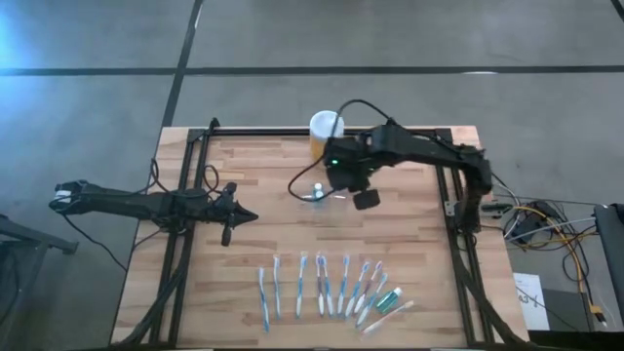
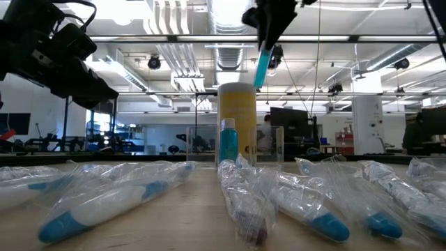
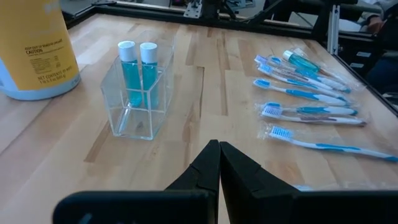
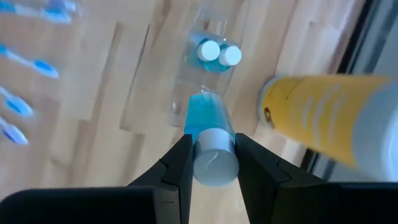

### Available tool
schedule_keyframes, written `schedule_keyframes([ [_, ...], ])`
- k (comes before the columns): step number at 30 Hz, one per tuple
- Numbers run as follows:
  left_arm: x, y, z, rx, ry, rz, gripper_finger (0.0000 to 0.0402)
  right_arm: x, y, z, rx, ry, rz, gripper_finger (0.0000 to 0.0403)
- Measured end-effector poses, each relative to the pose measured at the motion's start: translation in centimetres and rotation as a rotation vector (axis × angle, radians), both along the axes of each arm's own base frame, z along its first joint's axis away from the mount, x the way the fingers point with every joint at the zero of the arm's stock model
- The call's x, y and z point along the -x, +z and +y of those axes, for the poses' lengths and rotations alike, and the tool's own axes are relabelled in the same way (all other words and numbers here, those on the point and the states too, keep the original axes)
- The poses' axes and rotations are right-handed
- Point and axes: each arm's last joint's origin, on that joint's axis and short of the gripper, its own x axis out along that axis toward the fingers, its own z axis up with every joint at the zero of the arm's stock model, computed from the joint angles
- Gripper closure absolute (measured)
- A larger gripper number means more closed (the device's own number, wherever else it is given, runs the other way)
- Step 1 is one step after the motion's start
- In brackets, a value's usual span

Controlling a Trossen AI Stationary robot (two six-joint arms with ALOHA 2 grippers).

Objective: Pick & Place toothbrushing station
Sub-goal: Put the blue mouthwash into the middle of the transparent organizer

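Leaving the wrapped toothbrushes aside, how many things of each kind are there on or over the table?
Blue bottles: 4 (2 in the clear holder, 1 in the right gripper, 1 by the toothbrushes)
Clear holder: 1
Yellow jar: 1
Total: 6

Yellow jar (image 3: 34, 53) label reads "CAUTION"; rest illegible.

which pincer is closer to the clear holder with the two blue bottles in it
Right. The right pincer hangs almost directly above the clear holder, gripping a blue bottle with a white cap. The left pincer is shut and off to the holder's left, well apart from it.
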Motion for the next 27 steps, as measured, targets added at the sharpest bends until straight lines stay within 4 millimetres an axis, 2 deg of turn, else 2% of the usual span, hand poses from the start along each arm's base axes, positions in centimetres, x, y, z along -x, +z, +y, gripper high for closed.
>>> schedule_keyframes([
  [7,0.0,0.0,0.0,-0.029,-0.007,0.0,0.039,-2.7,-1.3,-0.4,0.033,0.145,0.06,0.0314],
  [15,0.0,0.0,0.0,-0.03,-0.006,0.0,0.039,-5.2,-3.7,-1.1,0.054,0.242,0.119,0.0314],
  [20,0.0,0.0,0.0,-0.026,-0.006,0.0,0.039,-5.6,-5.2,-1.5,0.044,0.254,0.174,0.0314],
  [27,0.0,0.0,0.0,-0.026,-0.005,0.0,0.039,-5.9,-6.1,-1.7,0.047,0.252,0.17,0.0314],
])
